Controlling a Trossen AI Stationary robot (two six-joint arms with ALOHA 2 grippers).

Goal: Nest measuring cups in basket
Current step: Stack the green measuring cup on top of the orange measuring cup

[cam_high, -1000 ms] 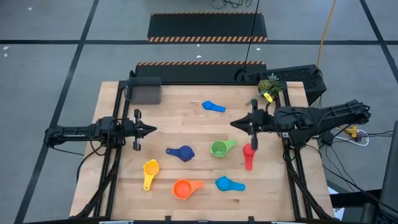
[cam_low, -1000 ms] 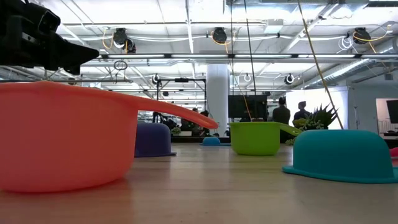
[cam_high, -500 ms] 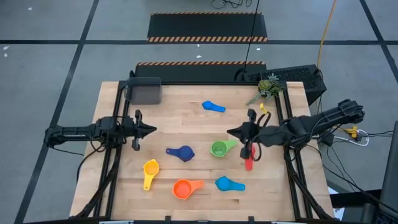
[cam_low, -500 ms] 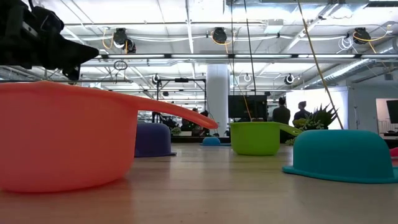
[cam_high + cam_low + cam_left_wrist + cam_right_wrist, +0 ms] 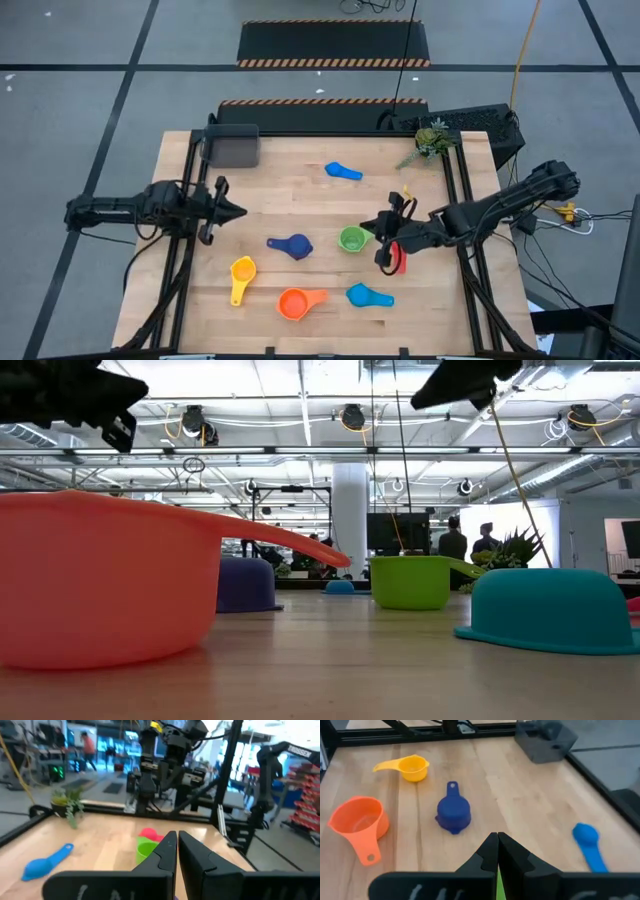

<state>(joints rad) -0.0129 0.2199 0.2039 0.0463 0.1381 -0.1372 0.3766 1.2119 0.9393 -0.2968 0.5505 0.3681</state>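
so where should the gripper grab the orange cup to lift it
Take the orange cup by its short flat handle, which points toward the table's right side, at the teal cup. It lies flat and clear of the bowl, so coming straight down with the fingers across the handle's width looks safest. The bowl sits upright, open side up, so pinching its rim wall from above is a likely fallback.

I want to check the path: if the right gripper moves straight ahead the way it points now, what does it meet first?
Probably the green cup, just ahead of the shut right gripper; the gripper's height is unclear, so it might pass above toward the dark blue cup.
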